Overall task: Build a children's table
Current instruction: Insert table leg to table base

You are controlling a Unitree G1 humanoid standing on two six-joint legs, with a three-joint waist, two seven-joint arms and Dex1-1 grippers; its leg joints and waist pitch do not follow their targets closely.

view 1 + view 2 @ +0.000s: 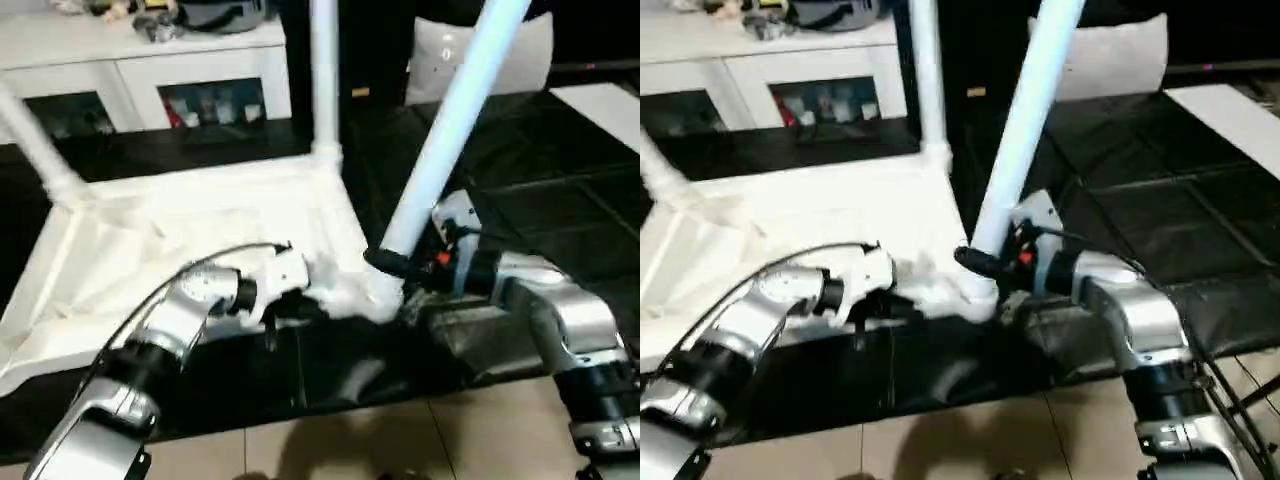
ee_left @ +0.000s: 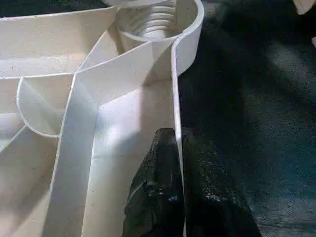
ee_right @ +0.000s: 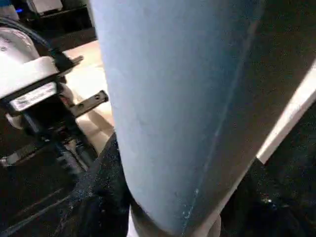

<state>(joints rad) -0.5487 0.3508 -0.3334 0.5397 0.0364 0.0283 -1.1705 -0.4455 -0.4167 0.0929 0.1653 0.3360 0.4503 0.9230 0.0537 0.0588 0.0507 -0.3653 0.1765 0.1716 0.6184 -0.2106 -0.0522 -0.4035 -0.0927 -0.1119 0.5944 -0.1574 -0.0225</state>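
Table top (image 1: 200, 230) upside down, frame left. Left tool (image 2: 175, 163) clenched on its near rim. Right tool (image 1: 400, 275) grasping tilted leg (image 1: 455, 120) at lower-right corner.

We see black mat (image 1: 560, 210) over tiled floor (image 1: 400, 440); white table top (image 1: 150, 250) lies upside down on mat, legs up.

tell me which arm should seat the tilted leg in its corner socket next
Right: the right gripper already clasps the tilted leg just above the socket, while the left gripper pinches the tabletop's rim.
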